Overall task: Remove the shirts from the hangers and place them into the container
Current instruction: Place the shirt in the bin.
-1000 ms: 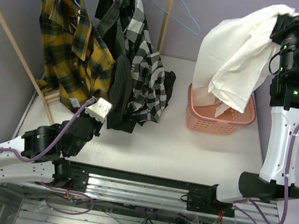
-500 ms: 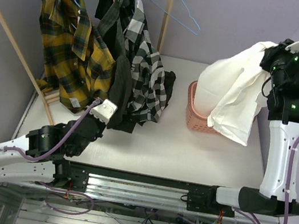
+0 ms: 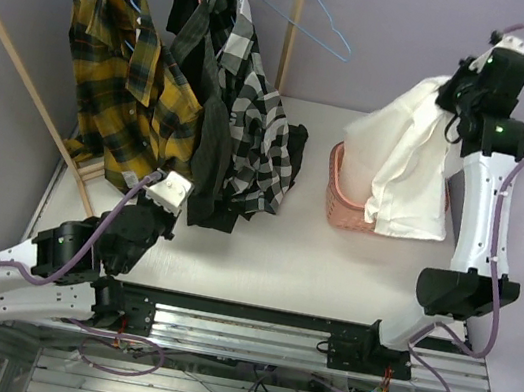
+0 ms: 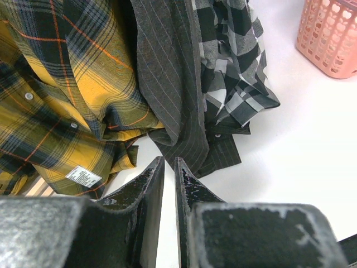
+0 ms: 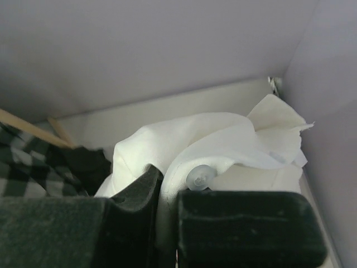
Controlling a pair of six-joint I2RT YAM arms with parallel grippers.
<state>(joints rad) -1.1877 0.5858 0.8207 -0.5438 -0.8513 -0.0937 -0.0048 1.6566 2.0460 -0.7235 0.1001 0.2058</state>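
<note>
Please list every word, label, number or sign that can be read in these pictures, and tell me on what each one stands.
No text can be read.
The white sewn-in tag at the hem of the yellow-and-black plaid fabric shirt: any print is too small and blurred to read.
The plain white fabric shirt and the salmon-pink plastic lattice basket: no marking shows.

No legible text, white tag on plaid shirt unreadable
</note>
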